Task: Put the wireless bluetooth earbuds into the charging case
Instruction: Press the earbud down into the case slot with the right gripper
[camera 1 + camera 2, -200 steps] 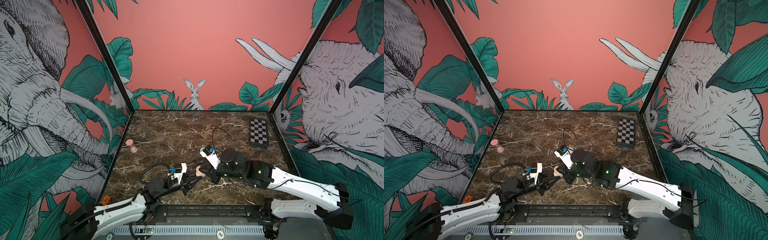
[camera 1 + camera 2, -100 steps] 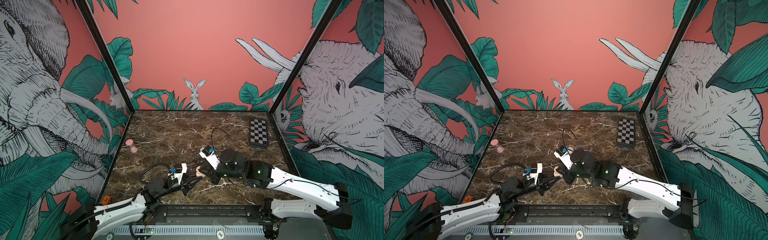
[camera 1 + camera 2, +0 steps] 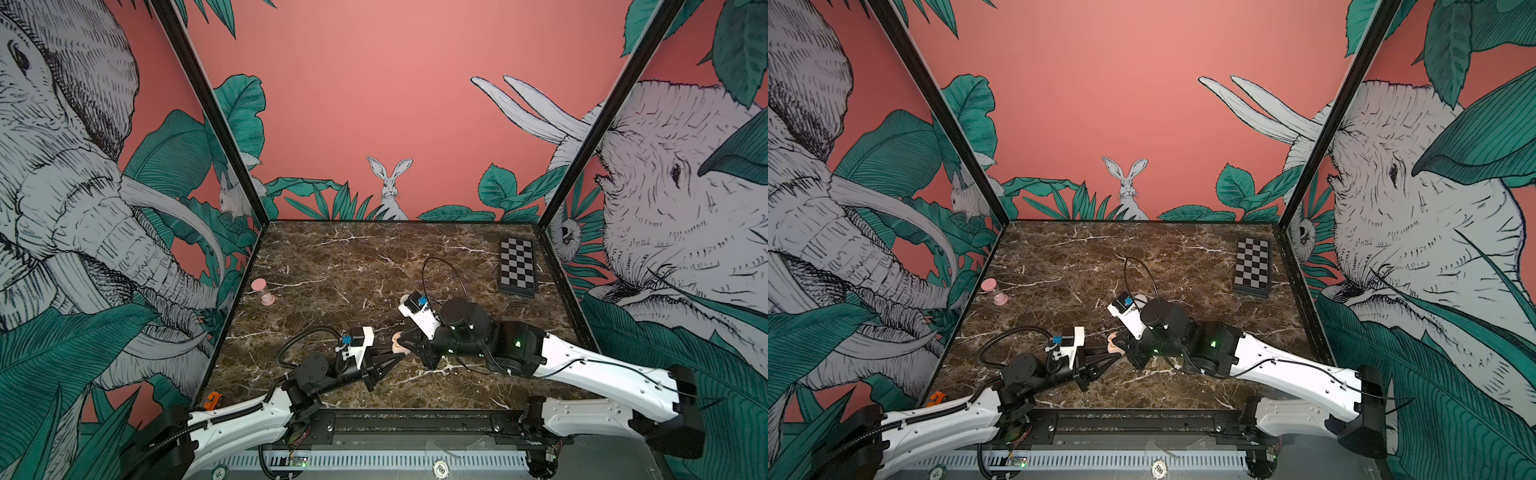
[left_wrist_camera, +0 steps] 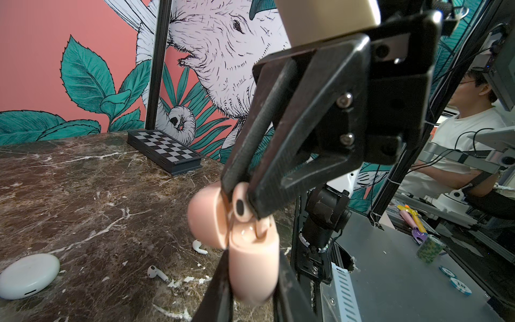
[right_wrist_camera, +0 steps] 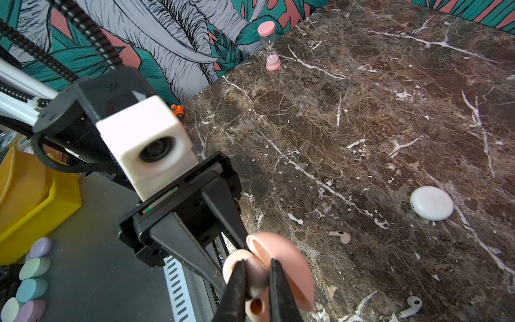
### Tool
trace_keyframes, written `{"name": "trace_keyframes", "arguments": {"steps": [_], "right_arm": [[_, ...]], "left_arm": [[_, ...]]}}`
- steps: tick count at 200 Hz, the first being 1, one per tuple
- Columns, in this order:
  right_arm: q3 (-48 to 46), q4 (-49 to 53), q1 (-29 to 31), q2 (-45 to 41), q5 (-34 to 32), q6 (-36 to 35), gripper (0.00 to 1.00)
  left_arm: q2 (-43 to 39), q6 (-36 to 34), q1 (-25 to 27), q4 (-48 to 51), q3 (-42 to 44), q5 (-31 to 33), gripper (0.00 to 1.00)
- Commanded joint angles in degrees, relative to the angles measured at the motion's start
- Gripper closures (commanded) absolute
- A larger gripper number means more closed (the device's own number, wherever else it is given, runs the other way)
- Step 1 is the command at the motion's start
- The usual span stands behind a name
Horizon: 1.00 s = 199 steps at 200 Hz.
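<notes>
Nearest the front edge, my left gripper (image 3: 392, 356) is pressed tight on the body of the pink charging case (image 4: 253, 264). It holds the case clear of the tabletop (image 4: 83, 195) with the lid open on the far side, so the sockets face my other arm rather than the marble. My right gripper (image 5: 257, 280) reaches in from the right, jaws nearly together, pinching a pink earbud (image 4: 240, 207) by its head at the mouth of the case. I judge this to be the seating step: gripping the head leaves the stem free to go down. I cannot tell whether the stem is fully home. A little beyond, one white earbud (image 4: 199, 246) and a second white earbud (image 4: 157, 272) lie loose on the marble, apart from each other, likely waiting their turn. Farther toward the middle sits a closed white round case (image 4: 29, 274). At the far left stands a pink hourglass (image 5: 269, 46), and at the far right lies a chessboard (image 4: 164, 150), both well out of my way.
</notes>
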<state>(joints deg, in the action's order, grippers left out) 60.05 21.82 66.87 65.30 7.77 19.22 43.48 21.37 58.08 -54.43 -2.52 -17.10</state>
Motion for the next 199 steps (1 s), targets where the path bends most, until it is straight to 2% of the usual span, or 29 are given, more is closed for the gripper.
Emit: {"name": "trace_keyframes", "arguments": {"steps": [1,103,199], "right_arm": [[0.50,-0.97,0.81,0.02,1.67,-0.22,0.84],[0.72,-1.05,0.93,0.26,2.11,-0.45,0.84],[1.03,-1.04,0.99,0.27,2.52,-0.60,0.78]], "left_arm": [[0.04,-0.62,0.10,-1.77,-0.18,-0.12,1.00],[0.47,-0.71,0.10,-1.75,-0.27,-0.21,1.00],[0.60,-0.71,0.11,-1.73,-0.32,-0.21,1.00]]}}
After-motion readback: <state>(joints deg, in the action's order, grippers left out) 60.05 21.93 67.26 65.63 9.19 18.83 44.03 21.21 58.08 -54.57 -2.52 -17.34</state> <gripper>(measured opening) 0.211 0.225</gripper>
